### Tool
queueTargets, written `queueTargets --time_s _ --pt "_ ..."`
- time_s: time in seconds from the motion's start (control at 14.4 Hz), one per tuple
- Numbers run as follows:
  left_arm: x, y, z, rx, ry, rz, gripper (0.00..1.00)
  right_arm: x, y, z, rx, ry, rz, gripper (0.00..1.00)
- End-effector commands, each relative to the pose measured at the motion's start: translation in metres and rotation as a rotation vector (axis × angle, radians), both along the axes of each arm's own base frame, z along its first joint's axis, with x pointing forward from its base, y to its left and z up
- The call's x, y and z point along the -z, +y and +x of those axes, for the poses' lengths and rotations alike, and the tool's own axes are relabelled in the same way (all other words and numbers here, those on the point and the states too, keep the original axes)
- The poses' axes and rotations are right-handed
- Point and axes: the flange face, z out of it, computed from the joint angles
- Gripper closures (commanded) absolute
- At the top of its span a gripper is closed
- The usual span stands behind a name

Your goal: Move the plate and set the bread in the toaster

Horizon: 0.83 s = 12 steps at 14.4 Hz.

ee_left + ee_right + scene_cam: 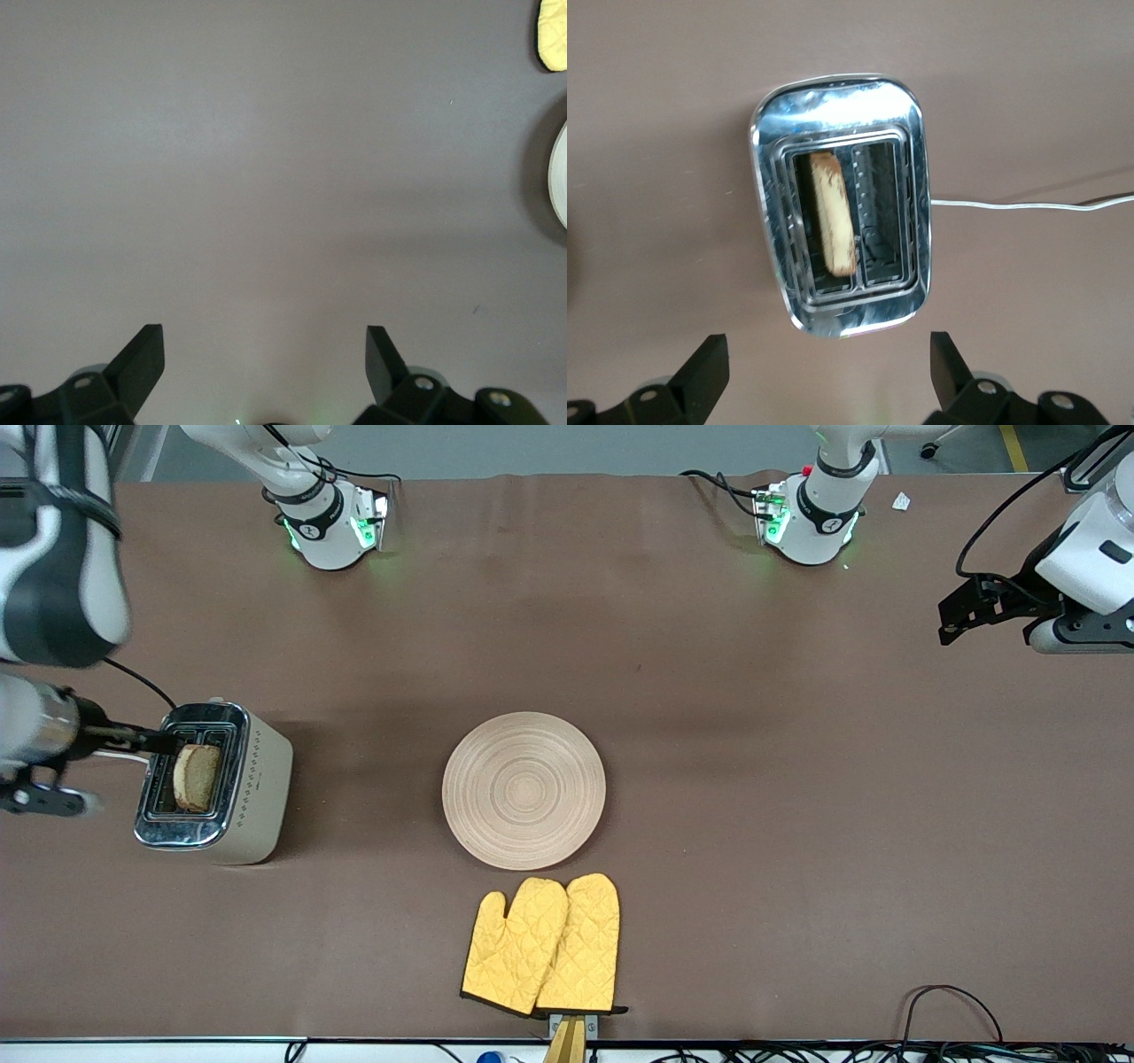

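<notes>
The toaster [259,784] stands toward the right arm's end of the table. The bread [197,777] stands upright in one of its slots, its top sticking out. The right wrist view looks down on the chrome top [833,102] with the bread [833,212] in one slot and the other slot empty. My right gripper [124,771] [829,347] is open and empty, up in the air over the toaster. The plate [524,789] lies empty at mid-table; its edge shows in the left wrist view [560,177]. My left gripper [957,622] [264,341] is open and empty over bare table at the left arm's end.
A pair of yellow oven mitts [542,946] lies nearer to the front camera than the plate, almost touching it; a corner shows in the left wrist view [554,35]. The toaster's white cord [1010,205] trails across the table. Cables [948,1005] lie at the front edge.
</notes>
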Motion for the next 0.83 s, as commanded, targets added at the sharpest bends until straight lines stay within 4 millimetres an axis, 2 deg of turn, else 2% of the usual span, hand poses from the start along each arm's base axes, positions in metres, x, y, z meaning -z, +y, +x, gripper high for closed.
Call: queueTargets --time_s 0.0,0.14,0.35,0.63,0.76 --pt "-0.006 -0.005 -0.001 -0.005 -0.017 0.019 0.0 -0.037 -0.008 -0.048 -0.014 -0.048 0.09 0.0" --pt "-0.006 -0.01 -0.002 0.004 -0.018 0.021 0.0 -0.061 -0.013 -0.071 -0.026 -0.093 0.118 0.0" --pt "-0.009 -0.009 -0.002 0.001 -0.024 0.02 0.0 -0.084 -0.011 -0.087 -0.025 -0.153 0.128 0.0" --pt "-0.021 -0.009 0.001 0.012 -0.051 0.015 0.0 -0.078 -0.009 -0.112 -0.028 -0.279 0.12 0.0" --pt "-0.028 -0.007 0.002 -0.002 -0.066 0.011 0.0 -0.082 -0.006 -0.118 -0.033 -0.277 0.119 0.0"
